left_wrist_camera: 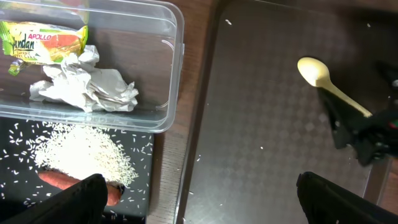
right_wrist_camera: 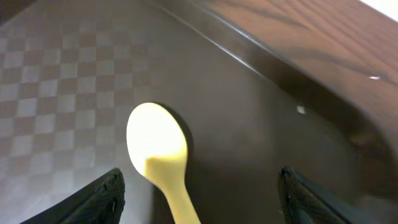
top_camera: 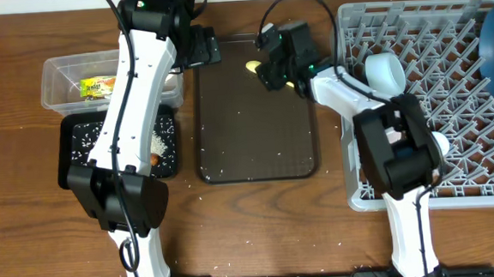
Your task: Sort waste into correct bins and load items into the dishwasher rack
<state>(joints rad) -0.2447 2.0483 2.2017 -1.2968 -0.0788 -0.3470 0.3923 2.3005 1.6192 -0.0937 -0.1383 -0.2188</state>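
The small yellow plastic spoon lies on the dark brown rectangular serving tray, toward its 12 o'clock edge, ungripped between the spread fingers of the right tool. The left tool is also spread.

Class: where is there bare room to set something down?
The brown tray is bare in its middle and near end but for stray grains. Its far end holds the yellow spoon and the right gripper. The clear tub and black tray are crowded.
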